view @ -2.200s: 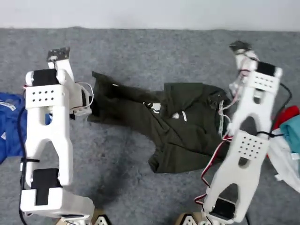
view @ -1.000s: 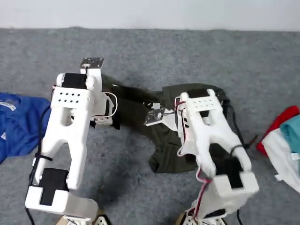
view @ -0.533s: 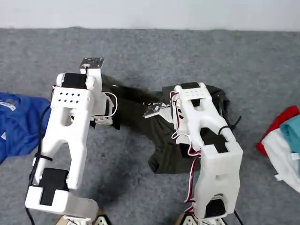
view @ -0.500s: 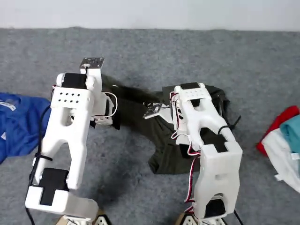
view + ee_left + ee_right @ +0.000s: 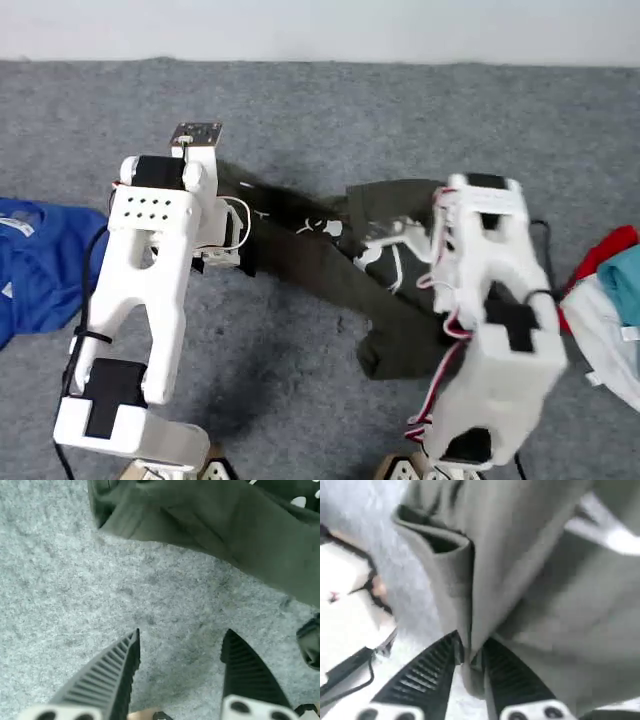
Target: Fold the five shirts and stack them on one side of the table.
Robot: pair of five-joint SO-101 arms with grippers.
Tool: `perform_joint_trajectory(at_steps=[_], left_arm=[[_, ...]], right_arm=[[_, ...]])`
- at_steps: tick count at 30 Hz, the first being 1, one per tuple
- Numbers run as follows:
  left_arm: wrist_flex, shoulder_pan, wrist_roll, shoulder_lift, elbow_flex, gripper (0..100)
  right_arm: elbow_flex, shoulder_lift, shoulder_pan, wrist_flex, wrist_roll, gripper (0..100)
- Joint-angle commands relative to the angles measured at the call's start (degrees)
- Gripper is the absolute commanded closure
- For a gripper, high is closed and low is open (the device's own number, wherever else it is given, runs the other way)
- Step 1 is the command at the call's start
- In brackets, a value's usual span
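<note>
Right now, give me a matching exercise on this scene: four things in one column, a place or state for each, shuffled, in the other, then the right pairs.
Things
1. left gripper
2. right gripper
3. blue shirt
4. dark green shirt

States
A. lying at the edge of the table, untouched
B. shut on a fold of cloth
C. open above the bare grey surface
D. stretched across the middle

Pairs: 1-C, 2-B, 3-A, 4-D
</note>
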Motion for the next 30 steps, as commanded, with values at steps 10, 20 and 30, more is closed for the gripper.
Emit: perform_joint_trajectory(at_steps=[10,20,30], left_arm=[[1.76,0.53,-0.53,-2.2,-0.13,75],[1.76,0.62,-0.53,-2.2,-0.13,75],[1.76,0.35,-0.53,-2.2,-0.04,75]], right_arm=[[30.51,-34.77,-0.66,2.42,4.66,96.1],[8.88,-39.78,-2.59,2.15,-4.31,63.4],[-34.81,7.6,-7.43,2.51,-14.95,63.4]])
